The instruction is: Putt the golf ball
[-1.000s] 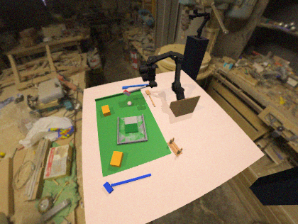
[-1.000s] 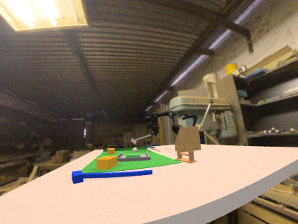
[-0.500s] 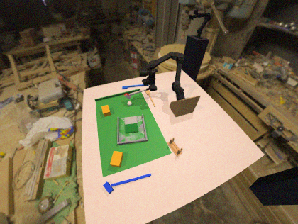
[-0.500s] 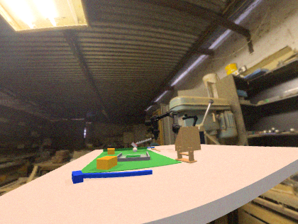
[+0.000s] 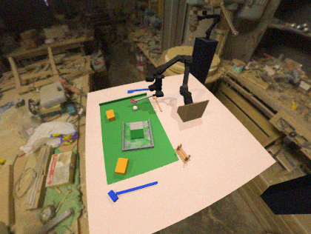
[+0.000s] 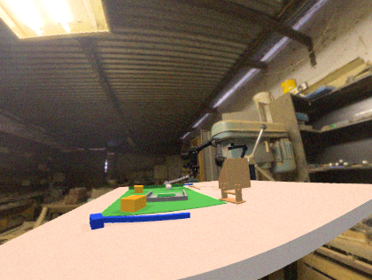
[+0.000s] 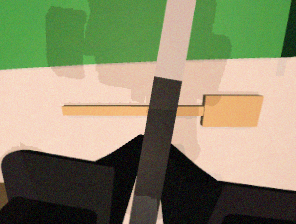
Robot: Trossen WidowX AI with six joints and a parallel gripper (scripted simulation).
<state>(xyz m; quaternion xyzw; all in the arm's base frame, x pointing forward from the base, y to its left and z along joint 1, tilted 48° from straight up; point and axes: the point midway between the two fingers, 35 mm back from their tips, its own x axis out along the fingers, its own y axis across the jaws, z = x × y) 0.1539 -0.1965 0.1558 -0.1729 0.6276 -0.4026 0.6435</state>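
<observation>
The claw (image 5: 157, 95) is clenched on the red putter (image 5: 142, 99), gripping its grey shaft near the far edge of the surface (image 5: 222, 155). The putter's long axis runs from the claw toward the left edge, slanting down. Its red head hangs over the far edge of the green mat (image 5: 111, 159), just beyond the golf ball (image 5: 135, 107); contact btwn head and ball can't be told.

Counts:
- 1 ball
- 1 red putter
- 2 blue putters: one (image 5: 138, 90) at the far edge, one (image 5: 130, 191) near the front edge
- 1 tan putter (image 5: 159, 104) lying flat just below the claw
- 2 orange blocks: (image 5: 110, 115) and (image 5: 121, 165)
- 1 grey ramp frame (image 5: 138, 135) w/ raised green centre
- 1 tan board (image 5: 192, 110)
- 1 small wooden rack (image 5: 183, 153)

The wrist view alone shows the shaft (image 7: 161, 130) crossing over the tan putter, whose paddle head points right, w/ the mat edge beyond. No ball shows there. The exterior view shows the putter tilted above the mat and the board standing upright behind the small wooden rack. The top view alone shows the red head.
</observation>
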